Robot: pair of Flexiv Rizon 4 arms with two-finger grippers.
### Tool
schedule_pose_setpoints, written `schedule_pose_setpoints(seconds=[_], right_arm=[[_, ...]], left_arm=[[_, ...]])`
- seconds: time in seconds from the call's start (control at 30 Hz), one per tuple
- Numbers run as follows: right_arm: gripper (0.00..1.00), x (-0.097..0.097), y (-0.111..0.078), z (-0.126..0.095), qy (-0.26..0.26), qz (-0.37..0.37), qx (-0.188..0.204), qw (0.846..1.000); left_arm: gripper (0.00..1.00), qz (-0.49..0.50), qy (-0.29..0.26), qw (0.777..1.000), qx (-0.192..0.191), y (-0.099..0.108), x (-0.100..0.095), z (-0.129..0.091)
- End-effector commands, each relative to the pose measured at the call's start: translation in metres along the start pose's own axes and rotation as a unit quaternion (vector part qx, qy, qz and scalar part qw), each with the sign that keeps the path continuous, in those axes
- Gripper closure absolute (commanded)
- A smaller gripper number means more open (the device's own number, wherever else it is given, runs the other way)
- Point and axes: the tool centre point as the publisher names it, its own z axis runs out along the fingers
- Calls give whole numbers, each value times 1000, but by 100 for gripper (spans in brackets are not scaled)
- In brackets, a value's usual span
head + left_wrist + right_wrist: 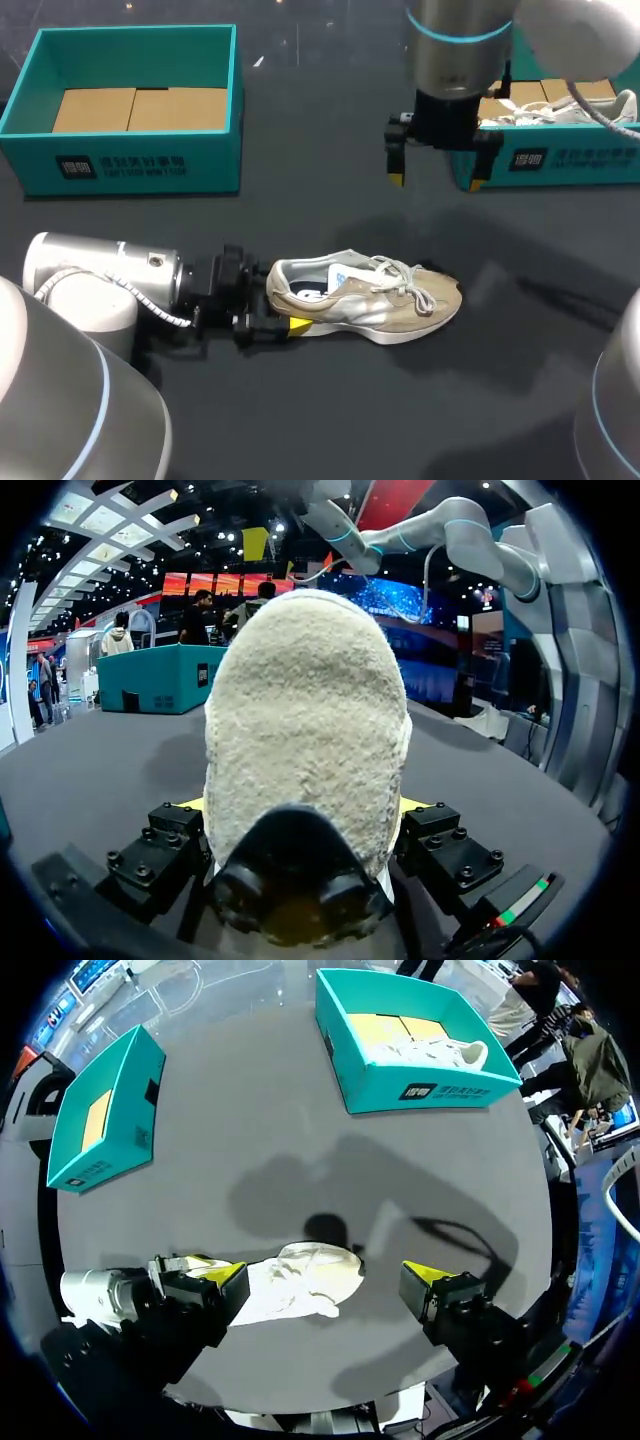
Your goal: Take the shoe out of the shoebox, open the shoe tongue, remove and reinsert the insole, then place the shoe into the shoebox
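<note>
A beige and white sneaker (365,300) with white laces stands on its sole at mid-table, toe to the right. My left gripper (283,318) lies low on the table behind it, its fingers pressed against both sides of the heel. In the left wrist view the fuzzy heel (305,730) fills the space between the fingers. My right gripper (436,182) hangs open and empty, high above the table between the shoe and the right box. From the right wrist view the sneaker (300,1285) lies far below, between that gripper's (326,1278) yellow tips.
A teal shoebox (130,160) with a bare cardboard floor stands at the back left. A second teal shoebox (560,160) at the back right holds a white shoe (560,108). Both also show in the right wrist view, the bare box (100,1130) and the box with the shoe (440,1085).
</note>
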Motion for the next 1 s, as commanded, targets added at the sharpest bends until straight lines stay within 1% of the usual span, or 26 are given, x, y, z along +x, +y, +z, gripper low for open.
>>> schedule_pose_setpoints(seconds=[0.03, 0.17, 0.23, 0.33, 0.43, 0.63, 1.0], right_arm=[[0, 40, -18, 6, -34, 1, -11, 999], [0, 57, -32, 4, -45, 2, -21, 999], [0, 65, -38, 7, -57, 2, -19, 998], [0, 73, -45, 10, -77, 9, -19, 997], [0, 78, -50, 15, -89, 19, -18, 996], [0, 83, -58, 20, -92, 37, -12, 995], [0, 92, -81, 33, -96, 66, 4, 993]], left_arm=[[100, 0, -1, 1000, 0, 1, 1, 3], [100, 0, -1, 1000, 0, 1, 1, 3], [100, 0, -1, 1000, 0, 1, 1, 3], [100, 0, -1, 1000, 0, 1, 1, 3], [100, 0, -1, 1000, 0, 1, 1, 3], [100, 0, -1, 1000, 0, 1, 1, 3], [100, 0, -1, 1000, 0, 1, 1, 3]])
